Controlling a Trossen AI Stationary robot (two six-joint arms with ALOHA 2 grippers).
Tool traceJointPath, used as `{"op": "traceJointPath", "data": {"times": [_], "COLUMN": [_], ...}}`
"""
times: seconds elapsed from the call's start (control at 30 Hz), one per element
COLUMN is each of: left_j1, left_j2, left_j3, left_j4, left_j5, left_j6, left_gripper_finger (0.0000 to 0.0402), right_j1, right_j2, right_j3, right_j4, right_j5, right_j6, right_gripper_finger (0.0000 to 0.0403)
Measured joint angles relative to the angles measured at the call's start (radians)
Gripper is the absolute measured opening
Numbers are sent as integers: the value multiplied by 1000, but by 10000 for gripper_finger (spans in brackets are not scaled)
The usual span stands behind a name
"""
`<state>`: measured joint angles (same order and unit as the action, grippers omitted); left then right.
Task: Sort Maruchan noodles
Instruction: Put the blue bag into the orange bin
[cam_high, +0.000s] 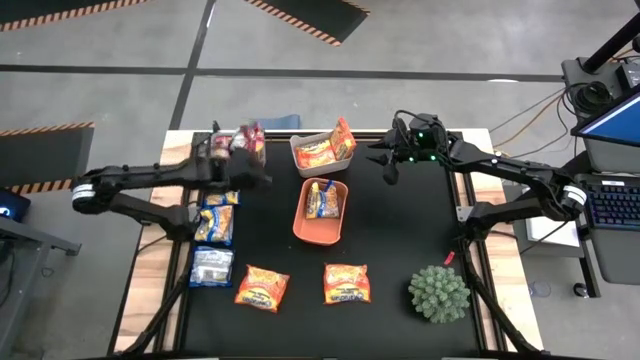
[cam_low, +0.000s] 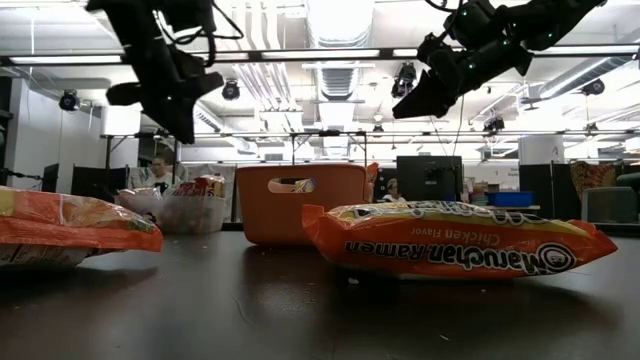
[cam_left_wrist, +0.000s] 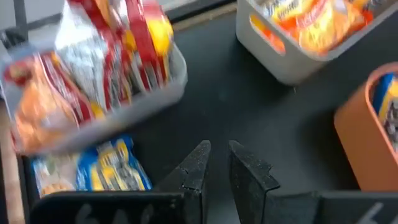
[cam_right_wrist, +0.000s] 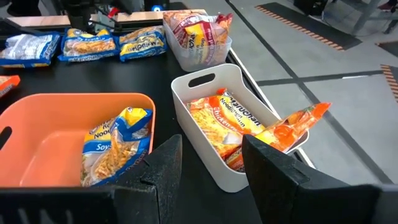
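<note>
Hovering empty, the nearly closed left fingers (cam_left_wrist: 214, 165) and parted right fingers (cam_right_wrist: 211, 165) could mis-sort the loose Maruchan packets (cam_high: 262, 288) lying well below them on the bench (cam_high: 400, 240).

The dark left gripper (cam_high: 262, 178) hovers in the upper left of the high view, fingers nearly together, empty. The dark right gripper (cam_high: 385, 163) hangs upper right of centre, fingers parted, empty.

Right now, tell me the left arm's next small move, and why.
Probably lower the left gripper, empty and nearly shut, toward the blue-and-yellow packet just below it, opening on the way. Three packets remain unsorted on that side, and the orange tray holds a matching one.
</note>
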<state>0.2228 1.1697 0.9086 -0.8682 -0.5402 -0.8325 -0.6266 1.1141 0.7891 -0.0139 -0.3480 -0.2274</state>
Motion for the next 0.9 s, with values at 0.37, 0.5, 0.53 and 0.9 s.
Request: {"op": "traceJointPath", "data": {"times": [0.37, 0.5, 0.53, 0.9], "left_j1": [-130, -85, -70, 62], "left_j2": [126, 166, 174, 321], "left_j3": [-104, -133, -141, -192], "left_j4": [-48, -88, -93, -96], "left_j5": [35, 31, 29, -27], "left_j6": [-288, -362, -371, -388], "left_gripper_finger": [37, 49, 56, 158], "right_j1": [0, 0, 0, 0], "right_j2": [0, 0, 0, 0], "right_j3": [0, 0, 0, 0], "right_j4": [3, 3, 3, 18], "right_j5": [0, 0, 0, 0], "right_j6": [18, 1, -4, -27], "right_gripper_finger": [157, 157, 157, 157]}}
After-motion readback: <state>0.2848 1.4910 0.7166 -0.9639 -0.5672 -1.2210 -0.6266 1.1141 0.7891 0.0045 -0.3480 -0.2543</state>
